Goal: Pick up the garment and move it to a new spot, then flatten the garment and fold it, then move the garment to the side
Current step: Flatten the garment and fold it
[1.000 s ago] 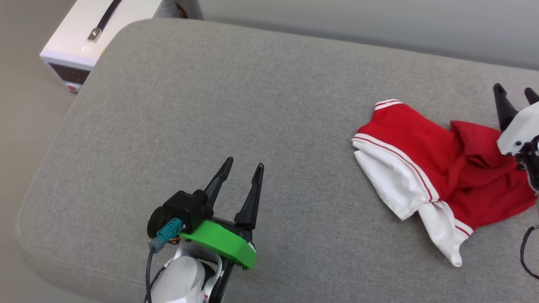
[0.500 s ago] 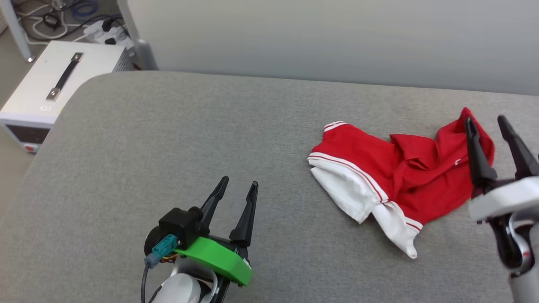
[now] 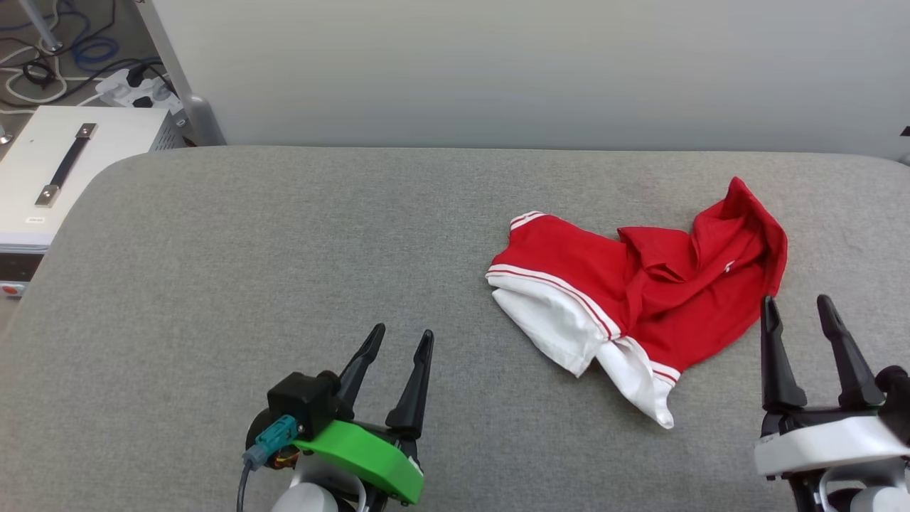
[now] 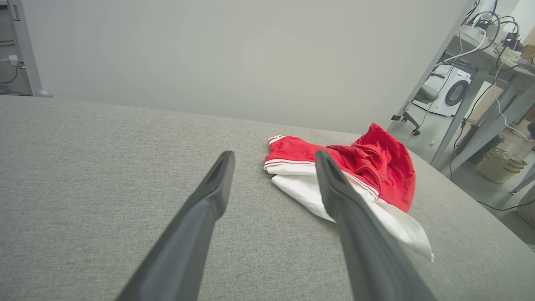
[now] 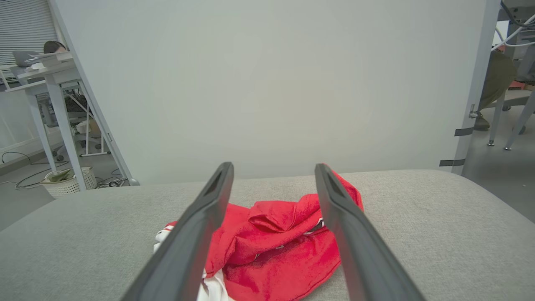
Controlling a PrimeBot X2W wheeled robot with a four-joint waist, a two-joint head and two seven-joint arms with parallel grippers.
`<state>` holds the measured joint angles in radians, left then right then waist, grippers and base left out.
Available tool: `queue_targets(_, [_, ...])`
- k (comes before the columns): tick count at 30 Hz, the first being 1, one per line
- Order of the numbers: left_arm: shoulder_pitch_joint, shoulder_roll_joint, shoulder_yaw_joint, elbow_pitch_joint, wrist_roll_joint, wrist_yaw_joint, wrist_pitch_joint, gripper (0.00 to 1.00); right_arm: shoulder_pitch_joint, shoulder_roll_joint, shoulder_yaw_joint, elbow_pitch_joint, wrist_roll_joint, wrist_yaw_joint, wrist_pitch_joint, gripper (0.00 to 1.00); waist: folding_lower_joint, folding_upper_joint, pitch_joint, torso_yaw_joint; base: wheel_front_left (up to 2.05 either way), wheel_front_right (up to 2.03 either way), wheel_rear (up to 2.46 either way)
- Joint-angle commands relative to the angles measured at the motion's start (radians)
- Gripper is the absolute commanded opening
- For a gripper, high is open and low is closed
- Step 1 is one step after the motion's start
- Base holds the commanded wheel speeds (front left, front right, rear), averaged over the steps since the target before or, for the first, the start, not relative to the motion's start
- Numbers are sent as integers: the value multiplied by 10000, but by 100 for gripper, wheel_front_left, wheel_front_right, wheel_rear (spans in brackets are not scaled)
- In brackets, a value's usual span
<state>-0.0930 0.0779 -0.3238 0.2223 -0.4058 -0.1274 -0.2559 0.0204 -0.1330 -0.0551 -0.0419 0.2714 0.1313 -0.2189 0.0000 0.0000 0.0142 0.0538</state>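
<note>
The garment [image 3: 640, 295], a red T-shirt with white sleeves, lies crumpled on the right half of the grey padded table [image 3: 284, 249]; it also shows in the left wrist view [image 4: 368, 167] and the right wrist view [image 5: 276, 246]. My left gripper [image 3: 402, 338] stands open near the table's front, well to the left of the garment, nothing between its fingers. My right gripper [image 3: 796, 306] is open too, just right of and in front of the garment's red hem, apart from it.
A white box with a black handle [image 3: 64, 171] stands off the table's left end, cables and a power strip [image 3: 128, 85] behind it. A pale wall panel [image 3: 498, 71] runs along the table's far edge. Desks and a basket [image 4: 501, 165] stand beyond the right end.
The head camera has swung and tilted, so the whole picture shifted. My right gripper has drawn back off the garment toward the front edge. The garment lies unmoved.
</note>
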Motion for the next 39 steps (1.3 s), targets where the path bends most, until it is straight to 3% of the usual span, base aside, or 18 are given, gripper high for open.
queue_targets(1, [150,-4,41,21,3,-32,-59,100,195,106,-4,-91,-130,-6,-90,100,0,0,20,-74,0,0,0])
queue_targets(12, [-629,249,-373,77,266,-32,18,100,280,373,-42,-216,-468,-6,-103,100,0,0,431,-802,0,0,0])
queue_targets(14, [-1079,317,-717,281,207,-33,527,100,272,411,-91,-297,-545,-6,-42,100,0,0,581,-989,0,0,0])
queue_targets(23, [-3107,198,-2497,1245,-267,-33,5221,100,95,482,-288,-440,-685,-6,110,100,0,0,1333,-1744,0,0,0])
queue_targets(27, [-3806,146,-2934,1606,-240,-23,6562,100,-56,512,-186,-424,-718,-6,98,100,0,0,1659,-2014,0,0,0])
queue_targets(39, [-5051,143,-3419,2790,458,228,6974,100,-416,635,-85,-93,-667,-6,-113,100,0,0,2340,-2425,0,0,0])
